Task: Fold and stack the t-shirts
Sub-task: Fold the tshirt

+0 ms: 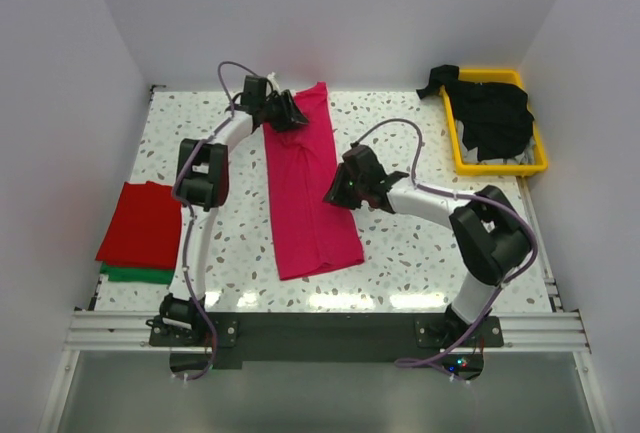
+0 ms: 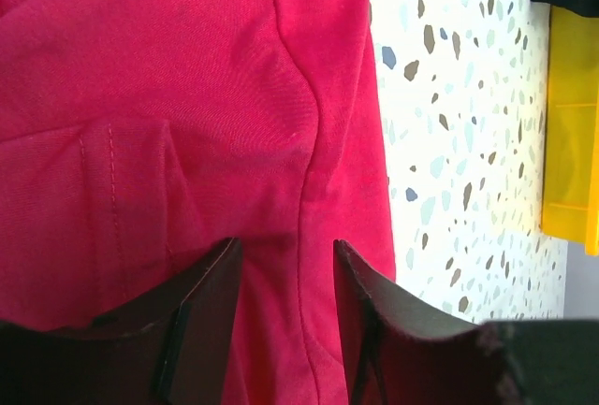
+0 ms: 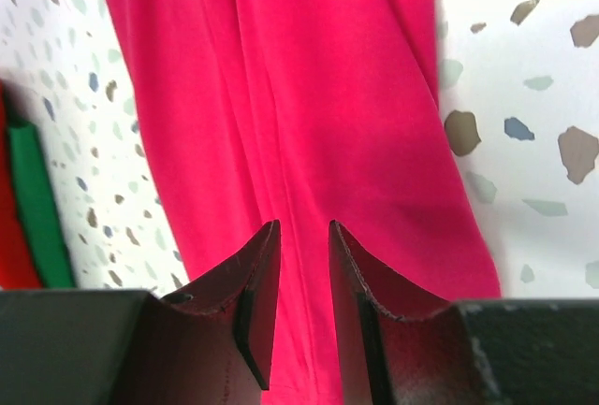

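Left gripper (image 2: 285, 248) part open over the magenta-pink t-shirt (image 1: 308, 203) far end, gripping nothing. Right gripper (image 3: 304, 229) narrow gap above its mid-section, also empty

Yellow plastic tray (image 1: 500, 168) at far right corner of speckled table (image 1: 420, 253) (white walls (image 1: 330, 13) around).

The worktop (image 1: 430, 253) is a glossy white slab flecked with grey, brown and bluish chips, boxed in by plain white walls at the left (image 1: 60, 103), back (image 1: 330, 13) and right (image 1: 600, 103). Along its near edge runs a silvery slotted metal rail (image 1: 110, 331) with a dark plate (image 1: 320, 336) across its middle, and below that lies a dull grey surface (image 1: 320, 398). Soft, even light falls from above, leaving pale bright patches (image 1: 330, 300) on the slab just before the rail.
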Controlling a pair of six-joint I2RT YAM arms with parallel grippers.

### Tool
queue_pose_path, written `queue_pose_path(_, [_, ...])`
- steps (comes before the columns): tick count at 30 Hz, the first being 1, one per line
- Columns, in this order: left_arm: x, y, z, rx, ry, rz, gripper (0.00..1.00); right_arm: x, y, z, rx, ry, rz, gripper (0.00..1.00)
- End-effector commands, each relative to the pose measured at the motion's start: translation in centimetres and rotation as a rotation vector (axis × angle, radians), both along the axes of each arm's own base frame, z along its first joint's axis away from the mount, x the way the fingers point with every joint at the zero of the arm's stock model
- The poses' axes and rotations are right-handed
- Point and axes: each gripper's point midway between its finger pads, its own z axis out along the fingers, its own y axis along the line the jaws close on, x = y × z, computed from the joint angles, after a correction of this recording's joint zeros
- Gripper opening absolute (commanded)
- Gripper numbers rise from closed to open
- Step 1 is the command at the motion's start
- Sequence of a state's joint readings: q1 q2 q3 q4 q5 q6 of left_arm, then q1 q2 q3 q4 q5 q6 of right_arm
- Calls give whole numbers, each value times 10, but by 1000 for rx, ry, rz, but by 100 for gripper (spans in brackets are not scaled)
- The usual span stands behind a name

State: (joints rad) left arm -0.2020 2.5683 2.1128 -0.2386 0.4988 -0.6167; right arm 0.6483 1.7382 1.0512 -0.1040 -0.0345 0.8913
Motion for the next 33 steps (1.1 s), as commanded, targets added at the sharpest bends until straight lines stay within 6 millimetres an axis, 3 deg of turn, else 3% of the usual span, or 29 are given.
queue_pose_path(1, [-7, 6, -27, -6, 42, -27, 50, -13, -10, -2, -69, -27, 51, 32])
queue_pose_path(6, [-6, 2, -27, -40, 34, -33, 51, -42, -20, -25, -108, 21, 76, 31])
queue_pose_path(7, [-8, 2, -28, -45, 37, -34, 51, -54, -27, -38, -123, 54, 74, 31])
queue_pose_path(13, [-6, -2, -18, -77, 18, -35, 52, -91, -22, -57, -104, 91, 111, 31])
queue_pose_path(18, [-4, -2, -6, -82, -11, -45, 53, -101, -18, -61, -120, 97, 127, 31])
queue_pose_path(24, [1, -9, 39, -144, -116, -98, 61, -90, -15, -45, -145, 53, 143, 31])
queue_pose_path(33, [8, -6, 141, -266, -325, -149, 70, -75, -3, -7, -130, -24, 190, 32])
